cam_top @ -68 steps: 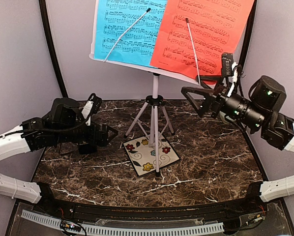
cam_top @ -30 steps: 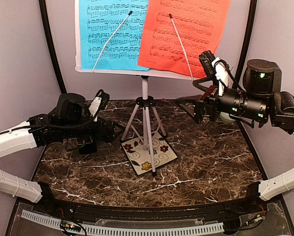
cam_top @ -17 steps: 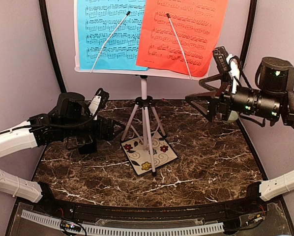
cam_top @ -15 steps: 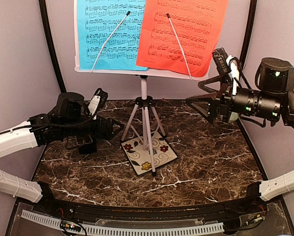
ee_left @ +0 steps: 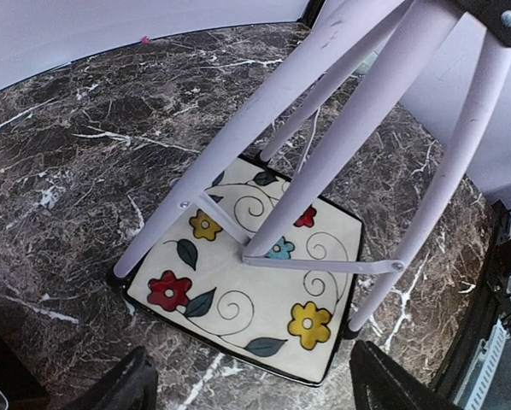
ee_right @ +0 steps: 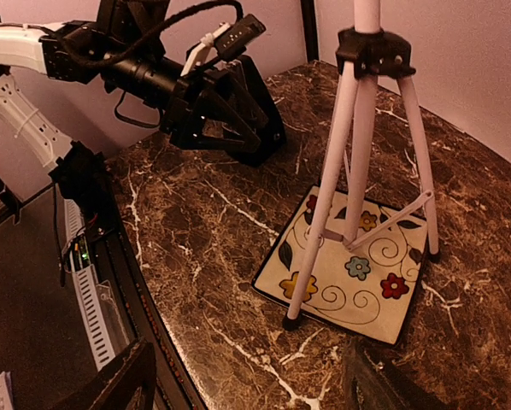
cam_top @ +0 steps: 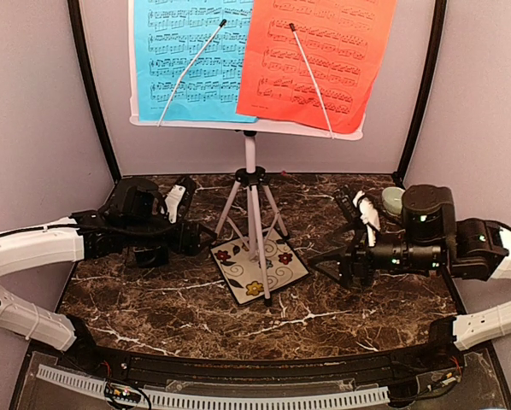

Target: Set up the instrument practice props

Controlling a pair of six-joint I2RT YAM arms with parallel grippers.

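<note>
The white music stand (cam_top: 250, 171) stands upright on its tripod (ee_left: 358, 145), which straddles a floral tile (cam_top: 260, 263). A blue sheet (cam_top: 187, 60) and a red sheet (cam_top: 320, 60) rest on its desk under two wire arms. My left gripper (cam_top: 202, 237) hovers low, left of the tile, open and empty; in its wrist view the left gripper (ee_left: 255, 393) frames the tile (ee_left: 255, 290). A black metronome (cam_top: 150, 253) sits on the table under the left arm. My right gripper (cam_top: 320, 259) is low, right of the tile, open and empty, and the right gripper (ee_right: 247, 393) faces the tripod (ee_right: 358, 154).
A small pale green bowl (cam_top: 393, 200) sits at the back right corner. Black frame posts (cam_top: 91, 102) rise at both back corners against lilac walls. The marble table's near edge has a black rail (ee_right: 110, 282).
The stand went from tilted to upright. My right arm dropped from beside the stand's desk to low over the table. The left gripper edged toward the tile. Both jaws narrowed slightly.
</note>
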